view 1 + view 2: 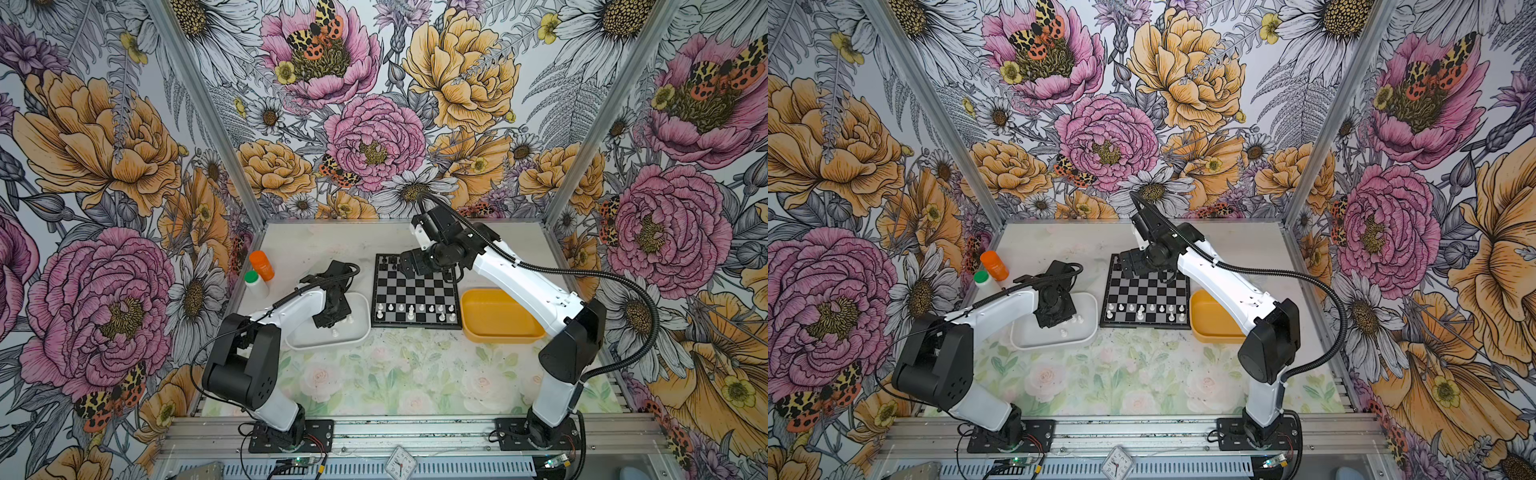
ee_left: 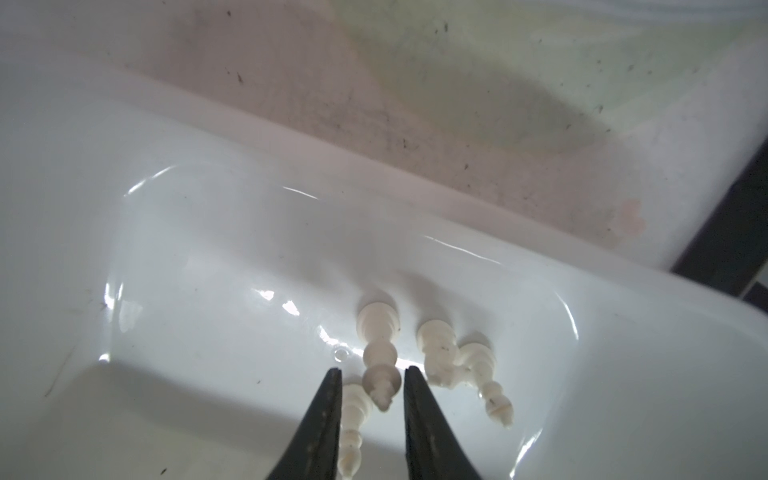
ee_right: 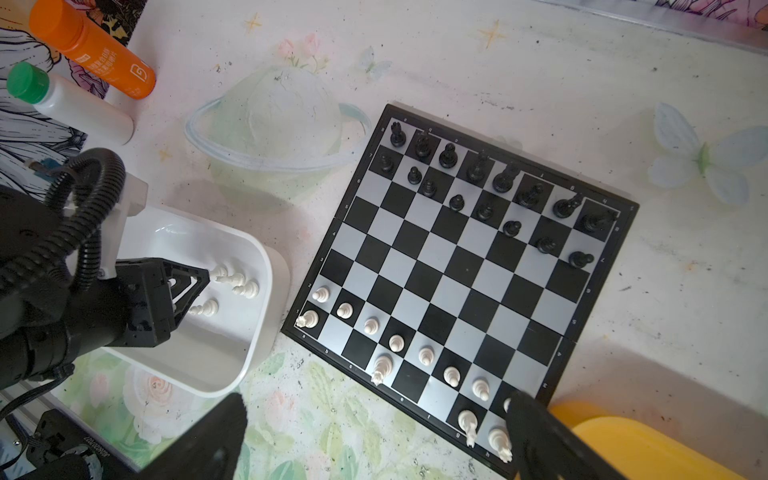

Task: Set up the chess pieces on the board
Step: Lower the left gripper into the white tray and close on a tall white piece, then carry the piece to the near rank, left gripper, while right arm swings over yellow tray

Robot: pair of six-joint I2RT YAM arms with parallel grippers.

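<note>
In both top views the left hand [image 1: 332, 311] [image 1: 1054, 312] was down inside the white tray [image 1: 328, 345] [image 1: 1054, 344], just beside the board [image 1: 415, 293] [image 1: 1147, 291]. The right hand [image 1: 409, 266] [image 1: 1130, 266] hung over the far rows, where the black pieces [image 1: 385, 261] stood. If that arm dropped or swung, I think it could knock them over.

In the left wrist view the fingers [image 2: 328, 415] of the left hand were a little apart. One was on each side of the head of a tall white piece [image 2: 376, 353] that stood upright on the tray floor. They did not press on it yet. A second white piece [image 2: 352, 411] stood right beside one finger. The squeeze might catch both, or shove the second one away. The tray looked shiny and smooth, so the tall piece could slip and pop out. It stood upright, so it might come up straight and be easy to stand on a square.

In the right wrist view the right hand's fingers [image 3: 536, 436] were wide apart with nothing held. Eight white pawns [image 3: 425, 356] stood in a line. Some squares behind them were bare. A piece set down there has to pass close to the pawns, so a finger could tip one.
</note>
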